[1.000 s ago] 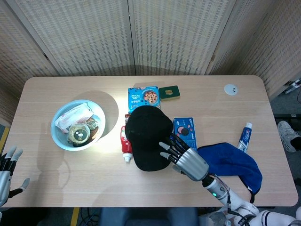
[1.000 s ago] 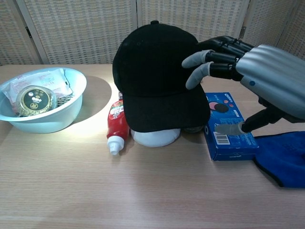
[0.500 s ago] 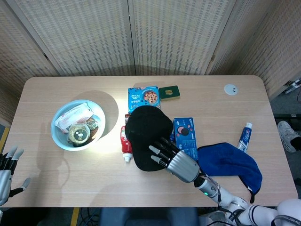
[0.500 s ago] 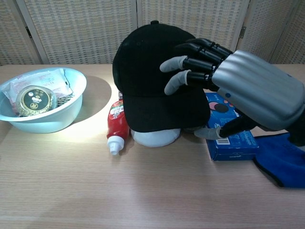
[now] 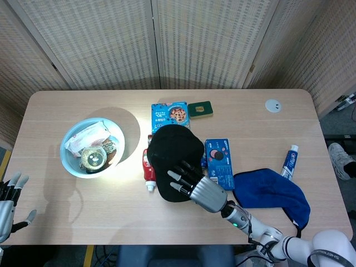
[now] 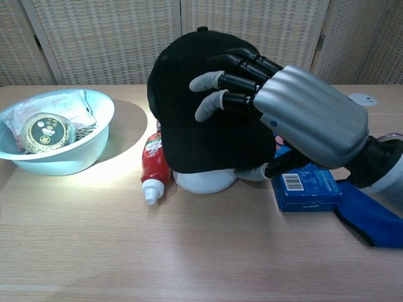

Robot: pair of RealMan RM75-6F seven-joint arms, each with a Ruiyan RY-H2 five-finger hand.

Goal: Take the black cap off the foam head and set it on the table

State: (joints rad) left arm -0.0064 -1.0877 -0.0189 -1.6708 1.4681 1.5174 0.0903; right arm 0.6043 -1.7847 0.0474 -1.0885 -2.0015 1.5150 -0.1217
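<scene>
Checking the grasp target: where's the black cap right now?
Mid-table in both views, the black cap sits on the foam head, between the red tube and blue box, right hand over it.

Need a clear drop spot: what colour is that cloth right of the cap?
Blue cloth, dark-edged; the head view shows it best.

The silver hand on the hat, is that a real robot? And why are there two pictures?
Yes, it is a robot with two arms and hands shaped like ours. One picture comes from a camera in its head, looking down at the table. The other comes from its chest, looking straight ahead. The right hand lies over the black cap, fingers on top and thumb under the brim, ready to lift it off the white foam head. The left hand waits open at the table's edge. Also there: a bowl of snacks, a red tube, blue boxes and a blue cloth.
</scene>
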